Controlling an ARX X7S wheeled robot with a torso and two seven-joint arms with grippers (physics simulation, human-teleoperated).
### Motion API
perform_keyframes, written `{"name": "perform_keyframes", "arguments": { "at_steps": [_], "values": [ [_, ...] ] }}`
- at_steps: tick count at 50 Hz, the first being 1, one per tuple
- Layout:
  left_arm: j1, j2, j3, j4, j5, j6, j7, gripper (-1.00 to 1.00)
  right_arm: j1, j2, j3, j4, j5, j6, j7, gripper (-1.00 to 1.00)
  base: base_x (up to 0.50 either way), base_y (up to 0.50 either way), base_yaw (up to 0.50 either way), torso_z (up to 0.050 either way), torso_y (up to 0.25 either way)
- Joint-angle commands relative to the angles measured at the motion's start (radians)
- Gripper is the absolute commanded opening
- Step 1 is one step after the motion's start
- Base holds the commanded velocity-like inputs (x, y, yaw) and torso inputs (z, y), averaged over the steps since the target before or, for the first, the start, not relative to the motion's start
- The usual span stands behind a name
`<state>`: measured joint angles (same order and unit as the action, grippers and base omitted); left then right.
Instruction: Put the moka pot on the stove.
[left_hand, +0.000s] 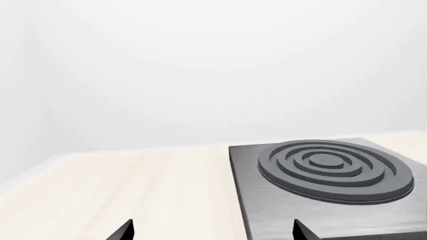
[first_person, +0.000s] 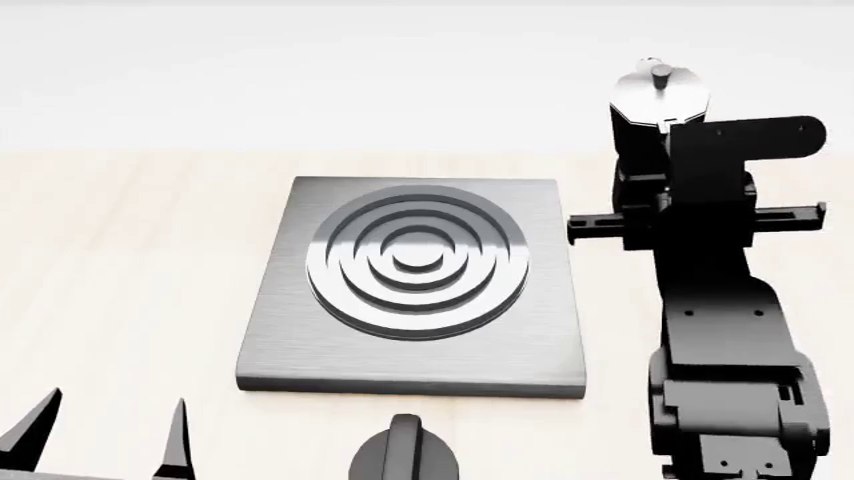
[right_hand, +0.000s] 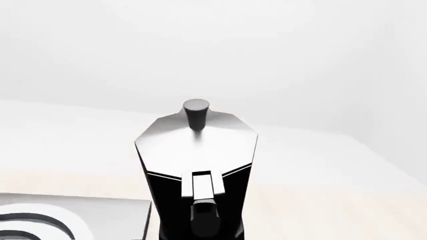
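Observation:
The moka pot (first_person: 657, 95), glossy black with a silver lid and small knob, stands upright just past the back right corner of the stove (first_person: 287, 340). Up close, the moka pot (right_hand: 197, 150) fills the space between my right gripper's jaws, handle toward the camera. My right gripper (first_person: 650, 175) is shut on the pot's body, its black fingers merging with the black pot. The stove (left_hand: 320, 170) is a grey square plate with a ring burner, bare on top. My left gripper (left_hand: 212, 231) hangs open and holds nothing by the stove's near left corner.
A short black round knob (first_person: 400, 452) sits in front of the stove's near edge. The light wooden table (first_person: 120, 260) extends left of the stove. My right arm (first_person: 721, 330) runs along the stove's right side. A white wall stands behind.

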<state>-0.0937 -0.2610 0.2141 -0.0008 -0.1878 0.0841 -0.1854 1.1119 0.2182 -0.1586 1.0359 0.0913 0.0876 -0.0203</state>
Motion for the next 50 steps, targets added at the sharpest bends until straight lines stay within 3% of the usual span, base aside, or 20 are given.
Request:
{"name": "perform_keyframes", "arguments": {
  "at_steps": [1,50],
  "values": [
    [0.019,-0.002,-0.011,0.03,-0.022,-0.004,-0.001,1.0,0.19,-0.072,-0.036,0.272,-0.054,-0.139,-0.054,-1.0,0.0,0.0,0.0,0.0,0.0],
    [0.057,-0.024,0.007,0.094,-0.026,-0.016,-0.031,1.0,0.237,-0.197,0.073,0.273,-0.087,-0.051,-0.199,-1.0,0.0,0.0,0.0,0.0,0.001]
  ]
}}
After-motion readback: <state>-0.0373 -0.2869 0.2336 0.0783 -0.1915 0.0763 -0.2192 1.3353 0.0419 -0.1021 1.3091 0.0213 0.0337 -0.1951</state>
